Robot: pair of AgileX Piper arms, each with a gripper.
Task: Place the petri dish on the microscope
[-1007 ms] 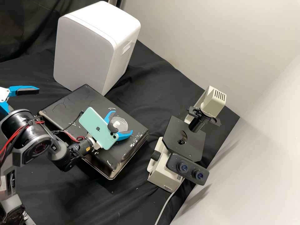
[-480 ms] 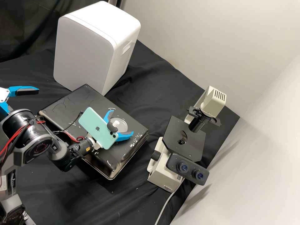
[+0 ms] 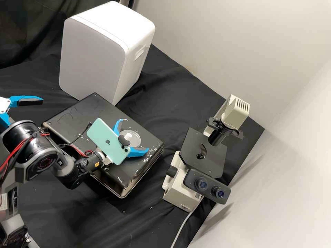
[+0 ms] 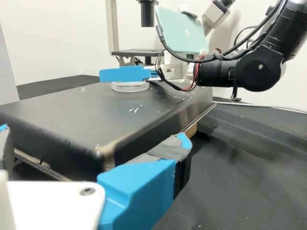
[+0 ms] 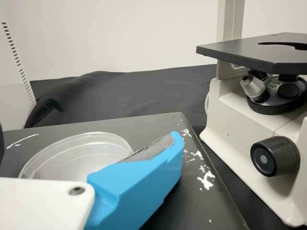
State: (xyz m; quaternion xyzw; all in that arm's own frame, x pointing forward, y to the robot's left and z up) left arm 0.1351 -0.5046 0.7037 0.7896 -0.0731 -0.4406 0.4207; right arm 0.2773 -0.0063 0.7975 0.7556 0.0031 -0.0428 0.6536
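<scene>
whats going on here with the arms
The right gripper is open, its blue fingers on either side of the petri dish, which lies on the black tray. The dish is not yet on the microscope. The left gripper hangs open off to the side, holding nothing.

Bare cloth (image 3: 165,113) between the slab (image 3: 76,115) and the microscope (image 3: 179,186), at mid frame, leaves an open lane. The stage (image 3: 196,144) is open from above and from the left. The lamp head (image 3: 234,110) and its tube overhang its upper-right end, and the eyepieces (image 3: 207,187) jut out below it. The wall (image 3: 276,155) crowds the right. The white box (image 3: 103,48) blocks the slab's upper-left side, and the right arm (image 3: 69,167) lies across its lower edge.
</scene>
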